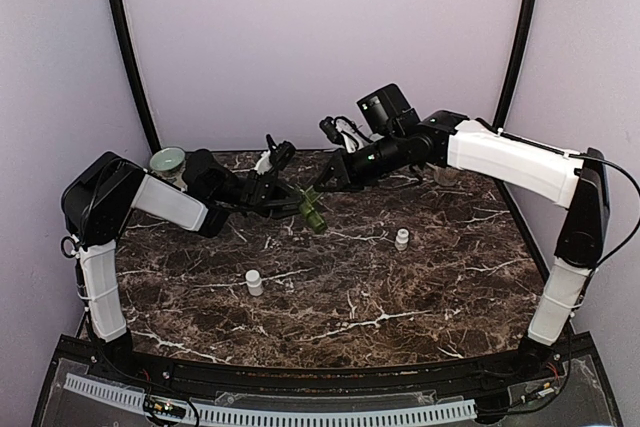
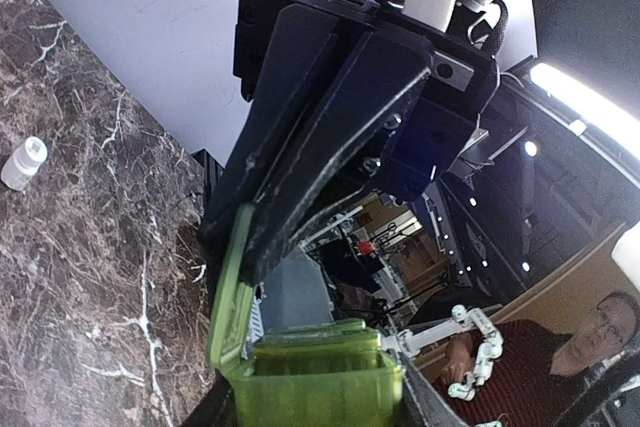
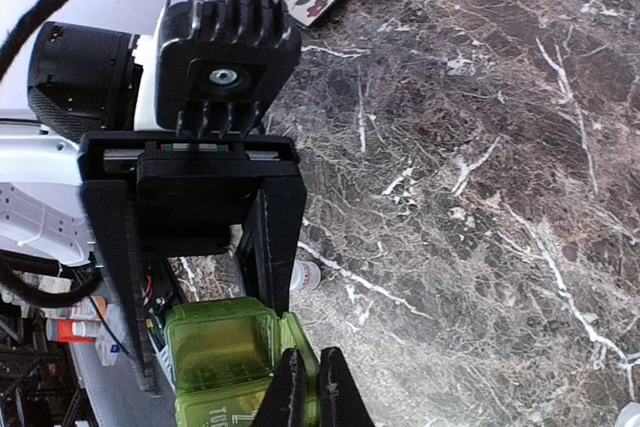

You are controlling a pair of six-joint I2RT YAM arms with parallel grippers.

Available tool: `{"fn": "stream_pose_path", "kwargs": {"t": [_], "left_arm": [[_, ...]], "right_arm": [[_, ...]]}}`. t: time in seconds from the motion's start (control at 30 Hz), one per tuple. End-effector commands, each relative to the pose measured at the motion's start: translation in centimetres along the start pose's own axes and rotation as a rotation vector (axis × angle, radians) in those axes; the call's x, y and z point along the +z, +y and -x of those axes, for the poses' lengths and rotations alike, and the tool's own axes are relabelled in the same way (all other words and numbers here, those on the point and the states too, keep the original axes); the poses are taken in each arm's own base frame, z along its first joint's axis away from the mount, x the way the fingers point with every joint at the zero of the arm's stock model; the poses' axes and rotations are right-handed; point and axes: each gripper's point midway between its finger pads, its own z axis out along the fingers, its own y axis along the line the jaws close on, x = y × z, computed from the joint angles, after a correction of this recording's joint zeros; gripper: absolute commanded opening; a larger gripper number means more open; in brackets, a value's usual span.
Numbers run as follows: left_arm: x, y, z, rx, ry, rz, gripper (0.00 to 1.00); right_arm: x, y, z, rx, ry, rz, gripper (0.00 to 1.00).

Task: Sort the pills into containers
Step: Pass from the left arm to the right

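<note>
"How many boxes are you counting?"

"One. A single green pill box (image 1: 311,211), up off the marble table (image 1: 350,312), just left of centre in the overhead view where the two arms meet."

"Who has it?"

"The left gripper (image 1: 292,199) is clamped across its body, one finger on each side. The right gripper (image 3: 305,372) has its jaws pressed tight together against one raised lid flap (image 2: 230,297). I can't tell whether it is really pinching that flap."

"Bottles?"

"Two small white ones, both standing on the table. One (image 1: 254,282) is lower left of centre and the other (image 1: 401,239) is right of centre, well apart."

"Anything else?"

"One pale bowl (image 1: 168,159) at the upper left, behind the left arm. I can't see any pills from here."
</note>
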Motion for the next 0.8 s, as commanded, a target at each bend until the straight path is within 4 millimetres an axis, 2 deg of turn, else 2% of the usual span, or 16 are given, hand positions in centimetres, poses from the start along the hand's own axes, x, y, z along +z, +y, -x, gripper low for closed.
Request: {"fn": "stream_pose_path", "kwargs": {"t": [0.0,0.03,0.27,0.4,0.5,0.77], "left_arm": [[0.4,-1.4,0.4,0.100,0.000,-0.021,0.63],[0.4,-1.3,0.3,0.097,-0.001,-0.019,0.67],[-0.4,-0.2,0.2,0.082,-0.022,-0.001,0.73],[-1.0,1.2,-0.4,0.056,-0.033,0.031,0.81],[-1.3,2.4,-0.7,0.040,-0.044,0.070,0.98],[-2.4,6.7,-1.6,-0.005,-0.042,0.284,0.99]], "right_arm": [[0.3,-0.5,-0.3,0.013,0.010,-0.009,0.01],[0.3,-0.6,-0.4,0.015,0.012,-0.013,0.00],[0.1,-1.1,-0.6,0.009,0.010,-0.039,0.00],[-0.1,-1.8,-0.5,-0.004,0.000,-0.086,0.00],[-0.1,-2.2,-0.6,-0.017,0.001,-0.116,0.00],[0.3,-2.6,-0.9,-0.050,0.010,-0.174,0.00]]}}
